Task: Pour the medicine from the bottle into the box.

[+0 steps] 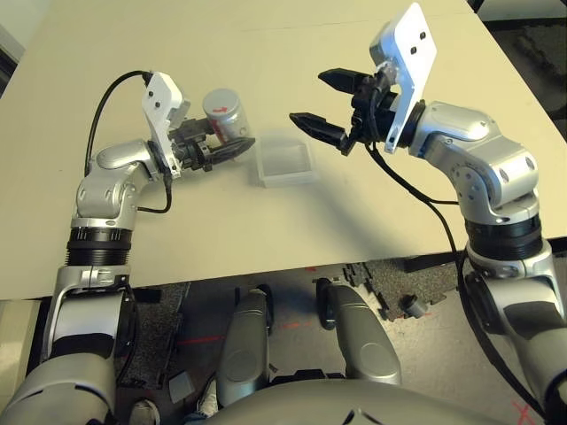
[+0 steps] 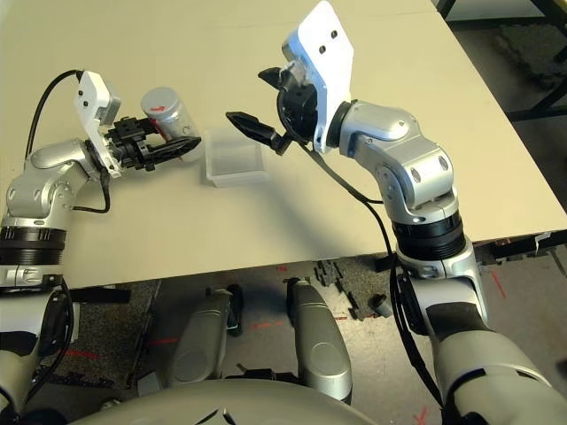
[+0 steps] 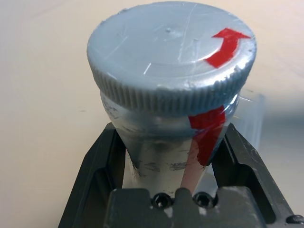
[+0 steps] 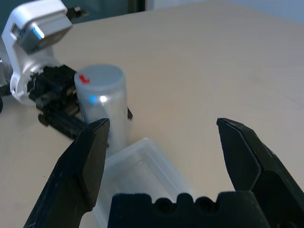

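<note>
L gripper (image 1: 221, 150) clamped on capped bottle (image 1: 227, 113) beside box (image 1: 285, 163), prob. steadying it so wide-open R gripper (image 1: 330, 104) can unscrew cap (image 3: 172, 50).

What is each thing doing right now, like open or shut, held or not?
bottle: cap still on, held off the table.
cap: screwed on the bottle.
left gripper: shut on the bottle.
right gripper: open, holding nothing, above the box.
box: flat on the table, open-topped, looks empty.

head eyes look down at the table (image 1: 266, 230); left wrist view sits close on the bottle (image 3: 171, 90), which the right wrist view shares
</note>
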### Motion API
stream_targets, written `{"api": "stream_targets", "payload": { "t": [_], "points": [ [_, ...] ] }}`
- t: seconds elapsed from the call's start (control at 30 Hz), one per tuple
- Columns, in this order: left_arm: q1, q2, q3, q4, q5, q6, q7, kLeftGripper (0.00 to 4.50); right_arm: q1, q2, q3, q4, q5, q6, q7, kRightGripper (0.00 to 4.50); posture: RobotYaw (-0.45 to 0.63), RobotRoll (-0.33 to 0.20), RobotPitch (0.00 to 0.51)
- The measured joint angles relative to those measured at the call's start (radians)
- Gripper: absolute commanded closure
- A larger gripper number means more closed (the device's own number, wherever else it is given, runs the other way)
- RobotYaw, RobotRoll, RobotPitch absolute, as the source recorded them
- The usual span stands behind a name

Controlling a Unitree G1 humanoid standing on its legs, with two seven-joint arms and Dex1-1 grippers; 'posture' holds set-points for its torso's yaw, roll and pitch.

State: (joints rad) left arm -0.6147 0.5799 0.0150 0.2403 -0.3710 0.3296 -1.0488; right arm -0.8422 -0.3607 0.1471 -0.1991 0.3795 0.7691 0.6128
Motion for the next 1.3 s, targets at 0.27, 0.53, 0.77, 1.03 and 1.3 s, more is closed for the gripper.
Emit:
{"api": "stream_targets", "payload": {
  "t": [0.27, 0.53, 0.77, 1.03, 1.3],
  "points": [
    [-0.05, -0.032, -0.035, 0.007, 0.013, -0.029, -0.026, 1.74, -0.028, 0.027, 0.038, 0.002, 0.0, 0.061, -0.002, 0.0, 0.01, 0.0, 0.215],
    [-0.071, 0.025, 0.0, 0.006, 0.011, -0.033, -0.032, 1.74, -0.028, 0.039, 0.038, 0.0, 0.0, 0.068, -0.003, 0.0, 0.03, 0.0, 0.215],
    [-0.071, 0.094, 0.054, -0.03, -0.003, 0.003, -0.032, 1.74, -0.027, 0.049, 0.038, 0.0, 0.0, 0.067, -0.002, 0.0, 0.05, 0.0, 0.208],
    [-0.1, 0.048, 0.049, -0.033, -0.015, 0.01, -0.014, 1.74, -0.061, 0.061, 0.035, 0.0, 0.001, 0.065, 0.0, 0.0, 0.02, 0.0, 0.19],
    [-0.153, -0.042, 0.004, -0.023, -0.012, 0.003, -0.01, 1.74, -0.097, 0.058, 0.026, -0.007, 0.013, 0.085, -0.002, 0.0, -0.01, 0.0, 0.182]
  ]
}}
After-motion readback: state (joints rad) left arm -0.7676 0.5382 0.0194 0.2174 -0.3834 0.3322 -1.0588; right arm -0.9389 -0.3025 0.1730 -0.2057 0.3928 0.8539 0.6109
